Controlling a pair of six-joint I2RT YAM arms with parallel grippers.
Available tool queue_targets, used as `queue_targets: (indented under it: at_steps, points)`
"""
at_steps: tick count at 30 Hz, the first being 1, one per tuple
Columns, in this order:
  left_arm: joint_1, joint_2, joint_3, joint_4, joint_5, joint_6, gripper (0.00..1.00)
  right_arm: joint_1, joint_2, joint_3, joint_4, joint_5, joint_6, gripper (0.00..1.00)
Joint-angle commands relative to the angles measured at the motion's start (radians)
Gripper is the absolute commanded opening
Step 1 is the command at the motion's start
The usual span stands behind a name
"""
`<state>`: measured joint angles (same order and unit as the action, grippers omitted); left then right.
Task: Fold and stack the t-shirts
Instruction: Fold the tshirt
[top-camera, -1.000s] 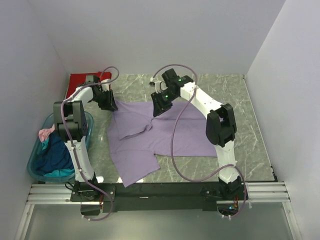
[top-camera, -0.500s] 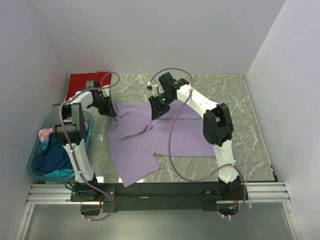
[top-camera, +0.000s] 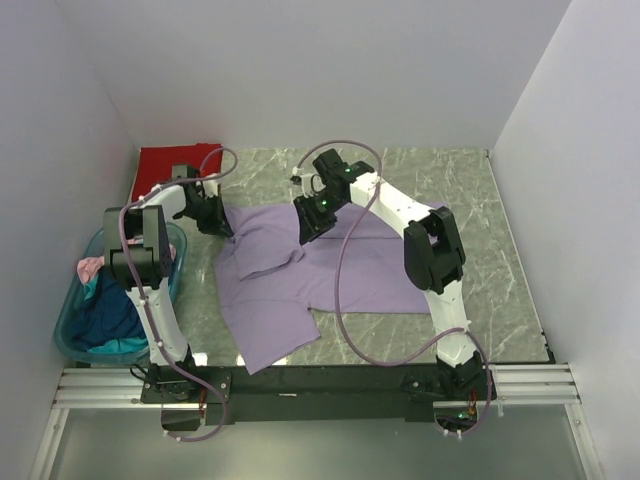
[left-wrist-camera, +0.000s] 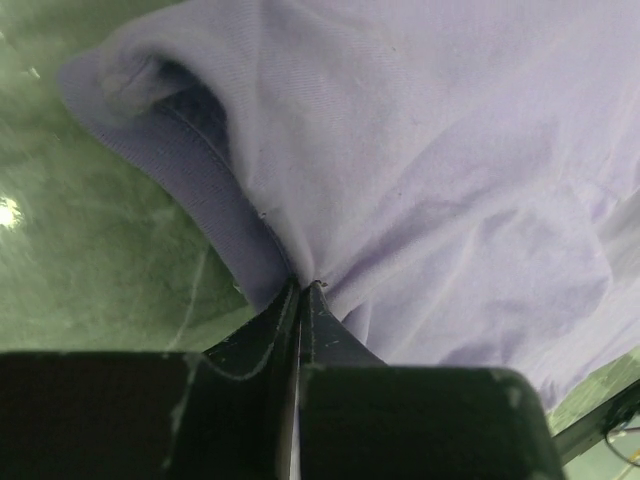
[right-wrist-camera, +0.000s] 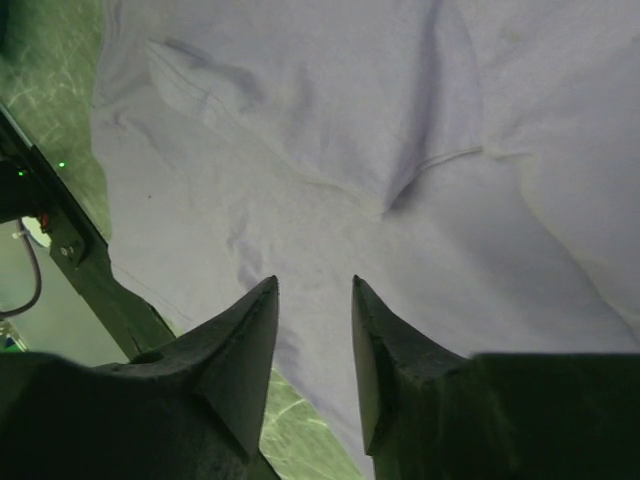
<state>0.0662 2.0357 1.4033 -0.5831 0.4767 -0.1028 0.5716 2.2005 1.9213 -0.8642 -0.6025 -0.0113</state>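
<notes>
A light purple t-shirt (top-camera: 320, 270) lies spread on the marble table, partly folded, with a flap (top-camera: 265, 250) turned over on its left part. My left gripper (top-camera: 222, 222) is shut on the shirt's far left edge; in the left wrist view the cloth (left-wrist-camera: 420, 180) is pinched at the fingertips (left-wrist-camera: 303, 287). My right gripper (top-camera: 305, 228) is open and empty just above the shirt's far middle; in the right wrist view the purple cloth (right-wrist-camera: 330, 150) lies under the spread fingers (right-wrist-camera: 313, 285). A folded red t-shirt (top-camera: 170, 162) lies at the far left corner.
A translucent teal tub (top-camera: 70, 335) stands at the left with pink (top-camera: 90, 268), dark blue (top-camera: 115, 315) and teal cloth in it. White walls close in the table on three sides. A black rail (top-camera: 320, 380) runs along the near edge.
My right gripper has moved left and a little nearer over the shirt. My left gripper has shifted slightly nearer, still holding the shirt's edge.
</notes>
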Motion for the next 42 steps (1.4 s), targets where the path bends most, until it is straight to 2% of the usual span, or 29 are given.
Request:
queue_targets:
  at_steps: [1,5,10,18,24,30,35,39,42]
  points:
    - [0.009,0.043,0.045,0.017,-0.007,-0.011,0.07,0.025,0.001,-0.019,0.028,-0.01,0.045,0.45]
    - [0.007,0.058,0.056,0.014,-0.004,-0.009,0.08,0.031,0.016,-0.067,0.04,-0.028,0.088,0.53]
    - [0.009,0.057,0.049,0.02,-0.006,-0.002,0.08,0.04,0.047,-0.108,0.079,-0.057,0.125,0.54]
    - [0.007,0.058,0.048,0.026,-0.004,-0.003,0.08,0.045,0.108,-0.076,0.132,-0.06,0.166,0.51]
    - [0.009,0.064,0.054,0.025,-0.006,-0.003,0.08,0.047,0.123,-0.061,0.166,-0.063,0.185,0.43]
    - [0.009,0.072,0.057,0.028,-0.006,-0.005,0.09,0.045,0.123,-0.065,0.191,-0.043,0.203,0.43]
    - [0.009,0.077,0.062,0.025,-0.009,-0.003,0.09,0.047,0.114,-0.077,0.231,-0.017,0.22,0.37]
    - [0.009,0.078,0.066,0.023,-0.007,-0.002,0.08,0.047,0.117,-0.077,0.223,0.044,0.243,0.38]
    - [0.009,0.08,0.068,0.023,-0.006,-0.002,0.08,0.047,0.096,-0.1,0.234,0.079,0.258,0.44]
